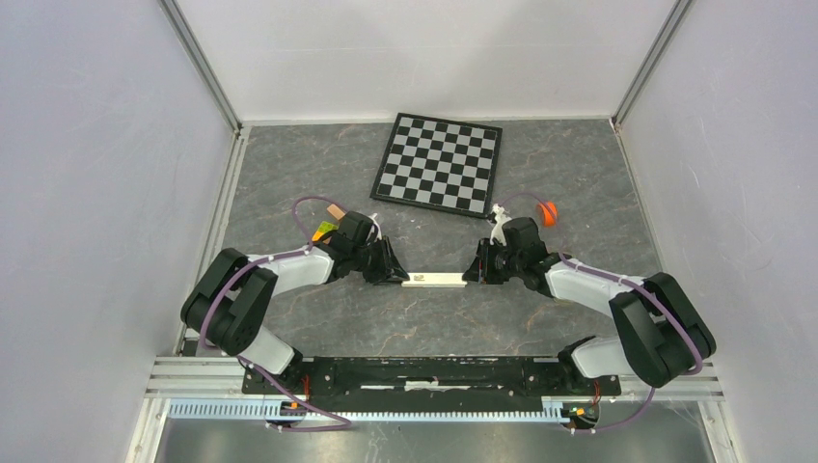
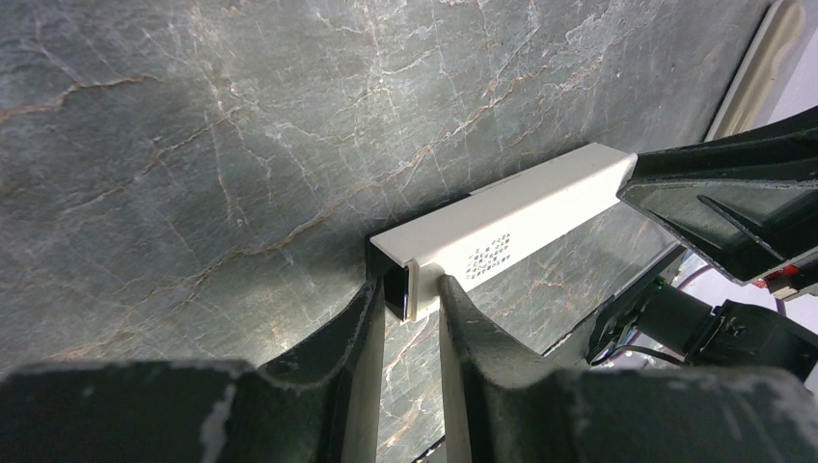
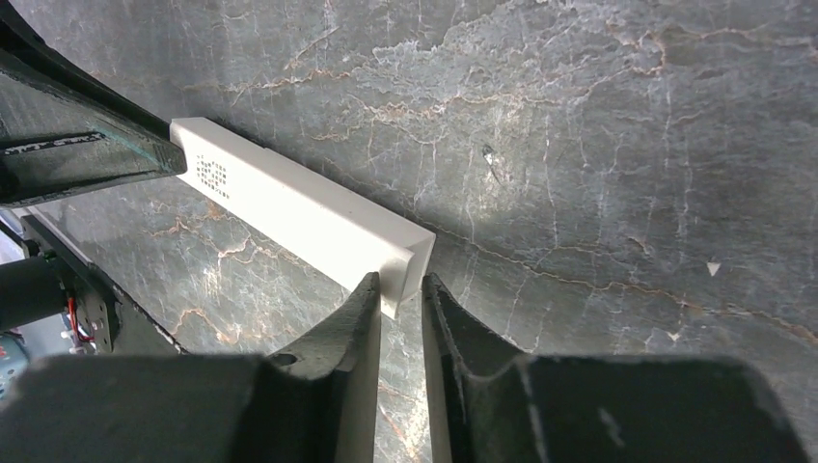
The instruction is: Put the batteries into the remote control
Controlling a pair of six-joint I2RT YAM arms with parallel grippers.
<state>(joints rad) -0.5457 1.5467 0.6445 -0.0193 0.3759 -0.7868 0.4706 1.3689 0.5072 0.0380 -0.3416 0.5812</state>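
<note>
1. The remote [image 1: 434,281] spans the gap between our two arms, pale side up, buttons hidden. We cannot tell whether it rests on the table [image 1: 588,164].
2. Our left gripper [image 2: 413,289] pinches one end and our right gripper [image 3: 400,289] the other, probably to steady it for opening.
3. We see no batteries, so loading looks unstarted.

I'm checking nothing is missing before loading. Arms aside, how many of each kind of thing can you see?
remote control: 1
checkerboard: 1
orange round object: 1
tan piece by the left wrist, kind unclear: 1
batteries: 0 in view
green, yellow and orange piece by the left wrist, kind unclear: 1
Total: 5
</note>
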